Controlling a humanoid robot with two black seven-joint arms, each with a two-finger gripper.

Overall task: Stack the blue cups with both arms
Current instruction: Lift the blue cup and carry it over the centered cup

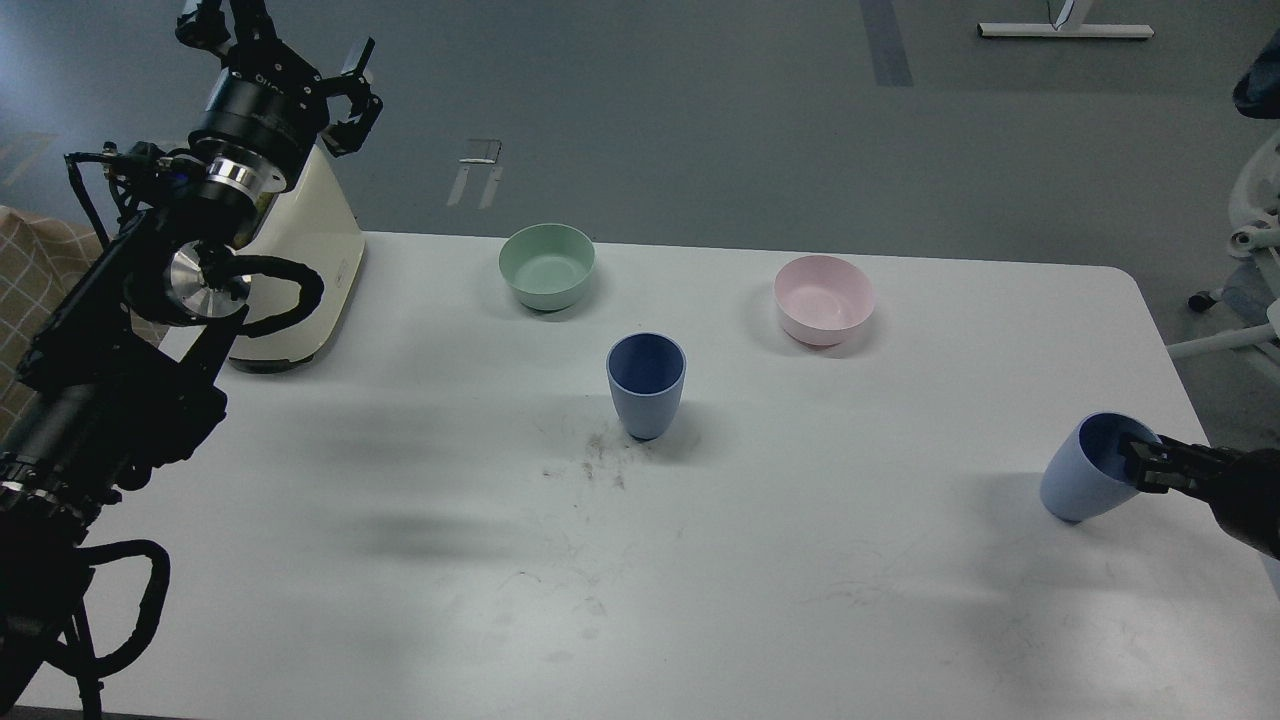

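One blue cup [645, 385] stands upright in the middle of the white table [400, 520]. The second blue cup [1085, 482] stands upright near the table's right edge, with its opening facing up. My right gripper [1143, 463] comes in from the right edge and is shut on this cup's rim, with one finger inside the opening. My left gripper [285, 45] is held high at the upper left, above the cream appliance, with its fingers spread open and empty, far from both cups.
A green bowl [547, 265] and a pink bowl [823, 298] sit at the back of the table behind the middle cup. A cream appliance [300, 270] stands at the back left. A chair base [1250, 250] is beyond the right edge.
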